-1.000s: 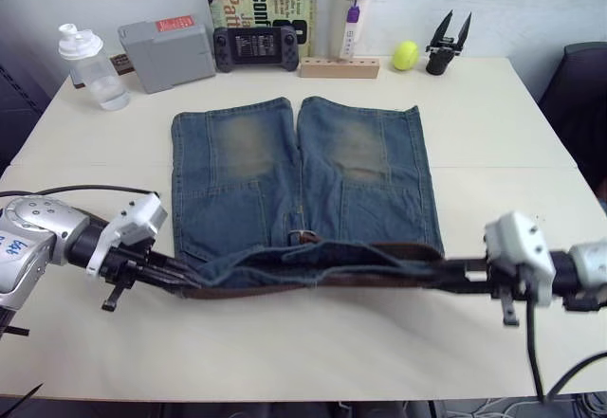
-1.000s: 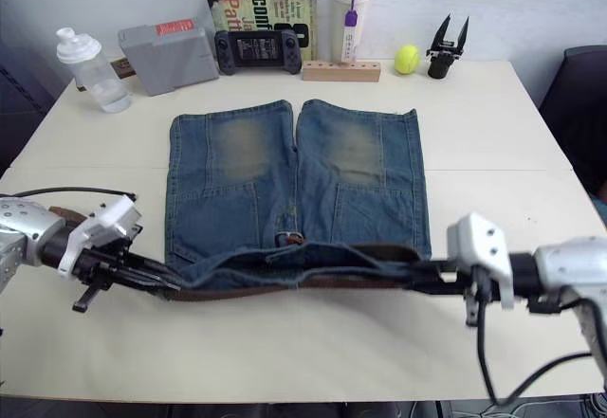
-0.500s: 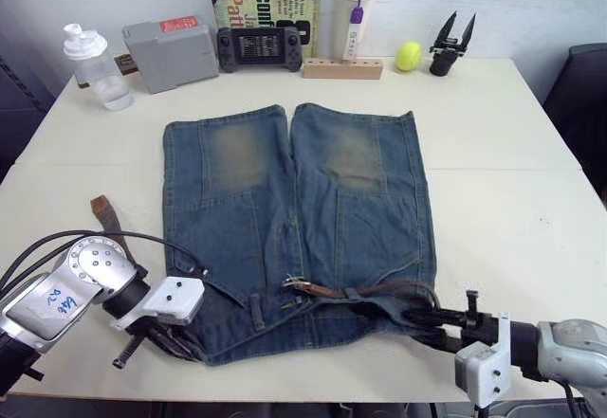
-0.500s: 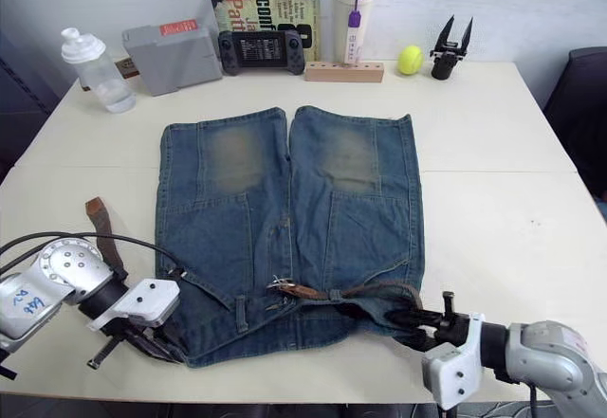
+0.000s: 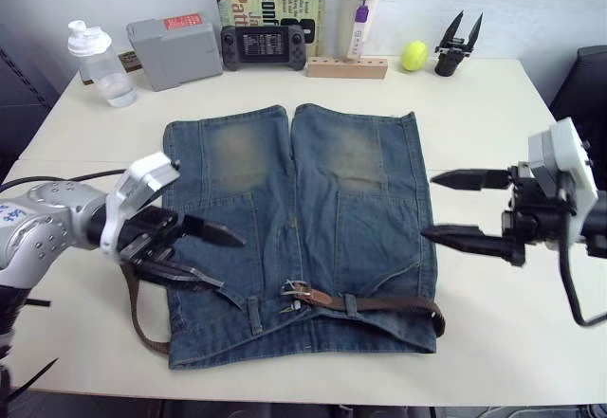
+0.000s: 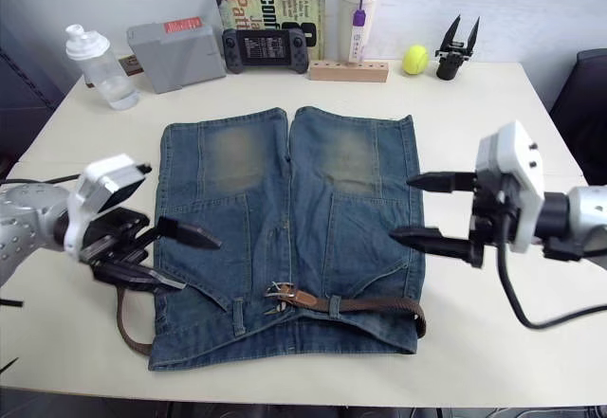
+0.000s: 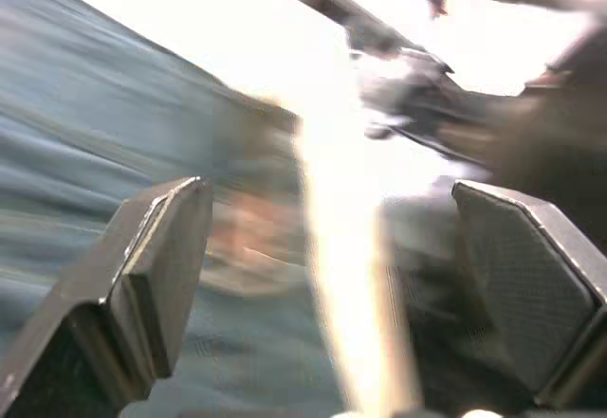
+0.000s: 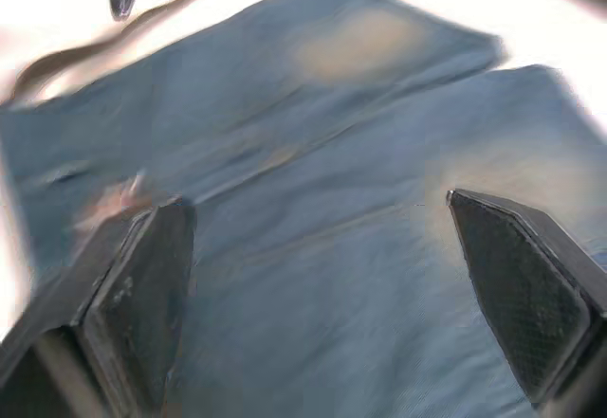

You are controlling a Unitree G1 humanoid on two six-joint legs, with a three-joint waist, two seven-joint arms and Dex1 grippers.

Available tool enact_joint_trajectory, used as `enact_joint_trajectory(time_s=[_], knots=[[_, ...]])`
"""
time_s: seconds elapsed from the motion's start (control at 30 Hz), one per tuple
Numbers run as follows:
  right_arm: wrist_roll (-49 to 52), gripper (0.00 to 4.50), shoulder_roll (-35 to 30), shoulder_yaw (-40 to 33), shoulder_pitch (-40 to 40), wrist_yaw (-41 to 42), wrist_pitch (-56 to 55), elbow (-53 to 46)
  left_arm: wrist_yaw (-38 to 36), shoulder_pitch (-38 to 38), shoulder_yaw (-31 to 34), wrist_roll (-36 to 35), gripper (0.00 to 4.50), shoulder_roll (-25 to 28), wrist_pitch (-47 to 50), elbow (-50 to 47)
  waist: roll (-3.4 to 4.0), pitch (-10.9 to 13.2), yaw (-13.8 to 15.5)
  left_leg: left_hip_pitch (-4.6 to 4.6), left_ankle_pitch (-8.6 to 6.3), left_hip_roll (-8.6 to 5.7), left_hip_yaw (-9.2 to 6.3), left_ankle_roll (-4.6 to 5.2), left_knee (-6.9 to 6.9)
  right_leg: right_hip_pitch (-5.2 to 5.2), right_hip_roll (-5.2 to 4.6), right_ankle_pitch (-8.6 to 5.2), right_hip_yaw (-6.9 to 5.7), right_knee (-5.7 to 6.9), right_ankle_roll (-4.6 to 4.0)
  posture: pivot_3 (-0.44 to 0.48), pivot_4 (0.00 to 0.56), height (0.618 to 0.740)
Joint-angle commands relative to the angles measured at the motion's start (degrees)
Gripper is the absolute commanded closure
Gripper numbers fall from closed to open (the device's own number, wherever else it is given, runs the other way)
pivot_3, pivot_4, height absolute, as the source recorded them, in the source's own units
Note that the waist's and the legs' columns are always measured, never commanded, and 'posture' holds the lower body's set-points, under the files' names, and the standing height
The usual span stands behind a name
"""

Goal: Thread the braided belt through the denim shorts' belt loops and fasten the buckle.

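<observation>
The denim shorts (image 5: pixel 299 219) lie flat on the table, legs pointing away, waistband at the near edge. The braided belt (image 5: pixel 379 301) runs along the right half of the waistband under a belt loop (image 5: pixel 350 302), curls back at the right hip, and its brown tail (image 5: pixel 142 323) trails off the left hip. The silver buckle (image 5: pixel 296 291) rests at the fly. My left gripper (image 5: pixel 230 262) hovers open over the left hip, holding nothing. My right gripper (image 5: pixel 429 208) hangs open over the shorts' right edge, also empty. In the right wrist view its fingers (image 8: pixel 133 304) frame blurred denim.
Along the table's far edge stand a water bottle (image 5: pixel 95 50), a grey box (image 5: pixel 171 50), a game controller (image 5: pixel 264 46), a book (image 5: pixel 270 1), a white tumbler (image 5: pixel 358 10), a wooden block (image 5: pixel 346 67), a tennis ball (image 5: pixel 413 55) and a black spare gripper (image 5: pixel 458 44). A dark chair (image 5: pixel 580 86) stands at the right.
Both grippers went from shut on the waistband ends to open. They set the waistband down near the table's front edge, let go and rose over the shorts' sides.
</observation>
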Motion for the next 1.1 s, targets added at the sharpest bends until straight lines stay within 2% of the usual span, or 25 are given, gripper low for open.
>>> enact_joint_trajectory(time_s=[0.03, 0.1, 0.23, 0.33, 0.47, 0.57, 0.6, 0.73, 0.77, 0.8, 0.87, 0.97, 1.03, 1.07, 1.1], knots=[[-14.1, 0.0, 14.2, 11.7, -12.9, -5.0, -3.4, 13.8, 23.6, -8.0, -3.7, 17.0, 0.06, -10.1, -1.1, 11.4, 0.01, 0.0, 0.0, -0.05, -0.01, -0.01, 0.02, 0.02, 0.08, -0.02, 0.0, -0.02, 0.0, 0.05, 0.03, 0.0, 0.15, 0.697], [-23.8, 0.0, 14.2, 18.9, -16.4, 0.0, -6.7, 20.9, 27.5, -10.2, -6.2, 21.5, 0.06, -11.9, 0.5, 15.6, -0.04, 0.0, -0.2, -0.28, 0.03, -0.06, 0.09, 0.13, 0.29, -0.26, -0.07, -0.03, 0.04, 0.35, 0.09, 0.0, 0.15, 0.697], [-33.5, 0.0, 16.8, 27.6, -21.7, 4.0, -9.0, 31.3, 29.5, -11.9, -9.4, 27.2, 0.06, -12.9, 0.4, 19.3, -0.07, 0.1, -0.1, -0.44, 0.13, -0.22, 0.2, 0.33, 0.34, -0.49, -0.16, 0.01, 0.08, 0.77, 0.23, 0.0, 0.15, 0.697], [-37.2, 0.0, 18.6, 31.2, -23.9, 6.8, -9.5, 36.9, 29.6, -12.2, -11.2, 29.9, 0.06, -13.2, 0.9, 21.4, -0.08, 0.1, -0.1, -0.44, 0.1, -0.33, 0.35, 0.51, 0.44, -0.53, -0.01, 0.03, 0.05, 0.97, 0.4, 0.0, 0.15, 0.697], [-43.3, 0.0, 23.7, 33.4, -25.9, 6.1, -12.3, 48.4, 31.0, -10.6, -14.4, 35.5, 0.06, -14.0, -0.7, 22.8, -0.09, 0.1, -0.1, -0.46, -0.01, -0.35, 0.38, 0.66, 0.48, -0.41, -0.02, 0.12, 0.09, 0.69, 0.57, 0.0, 0.15, 0.697], [-45.8, 0.0, 24.6, 35.0, -25.5, 8.0, -13.1, 51.8, 30.5, -8.9, -15.3, 36.6, 0.06, -15.0, -0.6, 21.9, -0.09, 0.1, -0.1, -0.4, 0.0, -0.34, 0.35, 0.64, 0.51, -0.33, -0.01, 0.12, 0.07, 0.7, 0.57, 0.0, 0.15, 0.697], [-46.1, 0.0, 24.7, 35.3, -25.2, 8.8, -12.6, 52.3, 29.8, -8.4, -15.6, 36.7, 0.31, -15.3, -1.0, 21.8, -0.08, 0.1, -0.1, -0.32, 0.01, -0.34, 0.37, 0.62, 0.5, -0.29, -0.01, 0.12, 0.07, 0.72, 0.57, 0.0, 0.15, 0.697], [-45.2, 0.85, 24.3, 35.9, -23.1, 13.4, -8.8, 49.7, 27.7, -8.5, -14.3, 36.1, 1.19, -16.5, -2.1, 23.9, -0.07, -0.1, -0.2, 0.06, 0.02, -0.28, 0.41, 0.53, 0.49, -0.03, -0.05, 0.12, 0.1, 0.54, 0.57, 0.0, 0.15, 0.697], [-45.0, 1.34, 24.1, 35.8, -22.7, 14.4, -8.5, 48.8, 27.4, -8.5, -13.9, 36.3, 1.53, -16.4, -2.2, 24.1, -0.07, -0.2, -0.3, 0.09, 0.02, -0.27, 0.4, 0.51, 0.49, -0.01, -0.06, 0.12, 0.12, 0.54, 0.57, 0.0, 0.15, 0.697], [-44.8, 1.55, 24.0, 35.7, -22.4, 15.0, -8.5, 48.0, 27.2, -8.4, -13.6, 36.3, 1.75, -16.3, -2.3, 24.1, -0.06, -0.3, -0.3, 0.09, 0.03, -0.26, 0.38, 0.5, 0.49, -0.01, -0.08, 0.12, 0.14, 0.55, 0.57, 0.0, 0.15, 0.697], [-44.9, 2.35, 23.7, 35.4, -21.8, 16.0, -9.2, 46.5, 26.6, -7.9, -12.9, 36.4, 2.48, -15.9, -2.2, 23.6, -0.1, -0.8, -0.1, 0.2, -0.02, -0.24, 0.34, 0.43, 0.48, 0.12, -0.15, 0.12, 0.22, 0.48, 0.56, 0.0, 0.15, 0.697], [-43.1, 3.25, 22.1, 33.1, -21.0, 17.8, -5.9, 40.1, 23.5, -5.8, -8.8, 33.6, 3.35, -14.2, -1.6, 20.6, -0.26, -1.0, -0.1, 0.67, -0.62, -0.23, 0.17, 0.38, 0.49, 0.73, -0.18, 0.1, 0.22, 0.16, 0.53, 0.0, 0.15, 0.697], [-42.4, 4.13, 21.0, 31.8, -20.3, 19.9, -3.2, 35.6, 22.2, -5.5, -6.4, 32.6, 4.12, -13.8, -0.6, 19.1, -0.25, -1.0, -0.2, 0.64, -0.65, -0.22, 0.2, 0.4, 0.44, 0.76, -0.17, 0.1, 0.21, 0.15, 0.53, 0.0, 0.15, 0.697], [-42.4, 4.42, 20.8, 31.3, -20.0, 20.4, -2.3, 34.2, 21.9, -5.3, -5.7, 32.6, 4.38, -13.8, -0.2, 18.6, -0.25, -1.0, -0.1, 0.6, -0.66, -0.2, 0.2, 0.4, 0.44, 0.71, -0.16, 0.1, 0.2, 0.15, 0.53, 0.0, 0.15, 0.697], [-42.4, 4.47, 21.4, 30.0, -21.1, 19.7, -1.7, 33.6, 22.2, -5.8, -4.3, 32.5, 4.45, -14.2, -0.8, 19.1, -0.25, -1.0, -0.1, 0.52, -0.65, -0.18, 0.17, 0.39, 0.46, 0.69, -0.14, 0.1, 0.16, 0.09, 0.53, 0.0, 0.15, 0.697]])
